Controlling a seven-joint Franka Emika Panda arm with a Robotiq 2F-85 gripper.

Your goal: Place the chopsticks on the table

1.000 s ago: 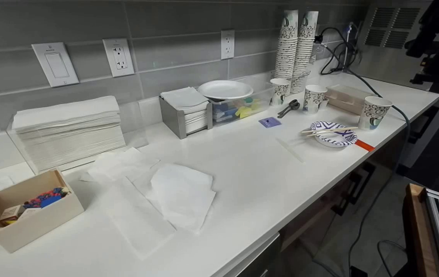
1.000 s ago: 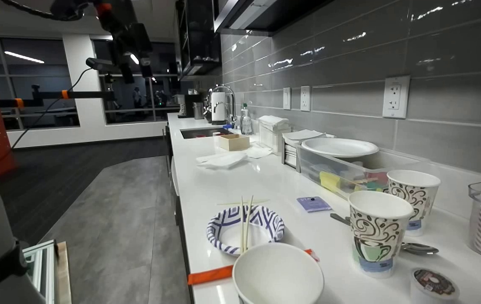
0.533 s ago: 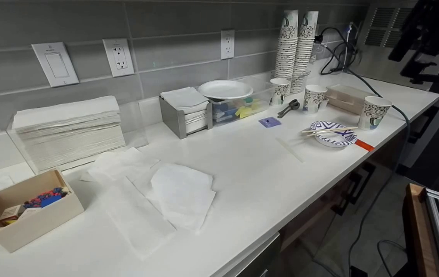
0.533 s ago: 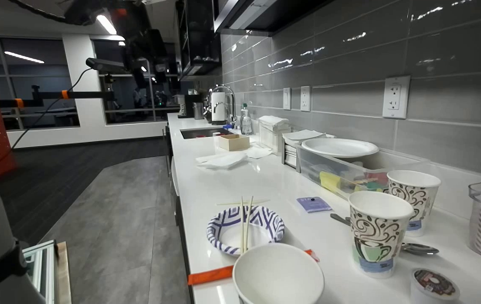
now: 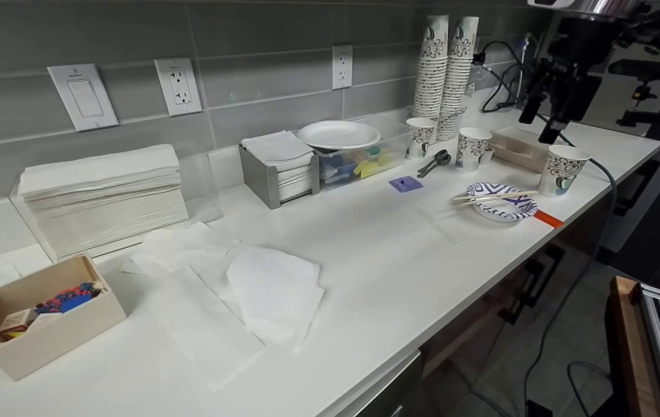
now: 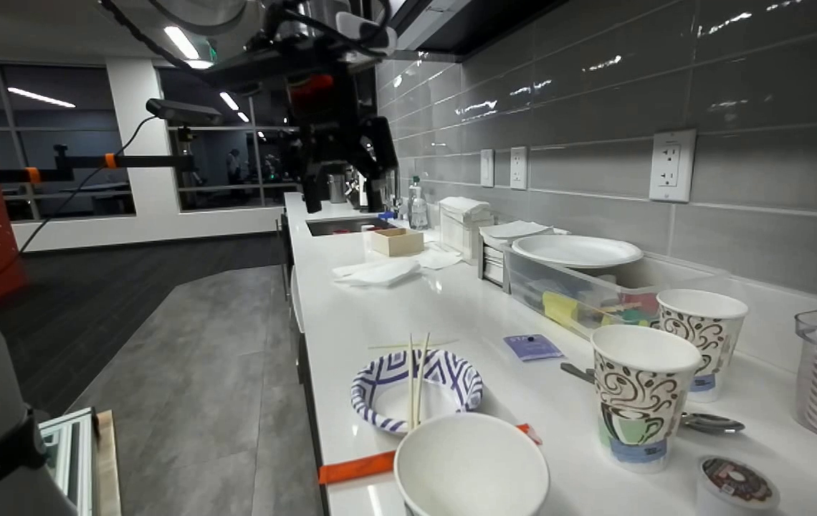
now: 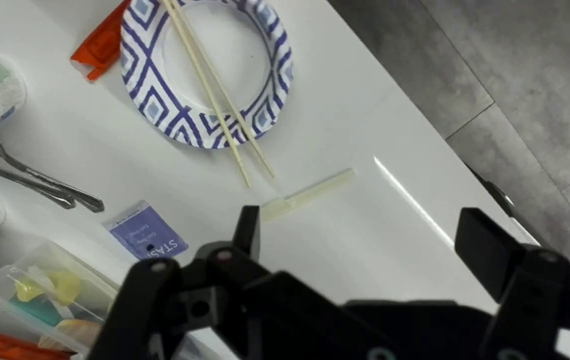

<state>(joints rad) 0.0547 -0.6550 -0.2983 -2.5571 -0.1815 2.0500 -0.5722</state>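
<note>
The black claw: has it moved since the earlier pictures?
Yes: in an exterior view, the claw has shifted down and to the picture's right, appearing nearer the unmoved wooden box.

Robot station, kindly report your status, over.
Gripper above table, jaws open, empty. Chopsticks lying across bowl, not yet on table. Paper cup close to one end, possible obstacle.

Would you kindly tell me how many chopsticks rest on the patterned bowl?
2: in the wrist view, the left chopstick and the right chopstick lie across the patterned bowl, lower ends past its rim; none seems hidden.
</note>
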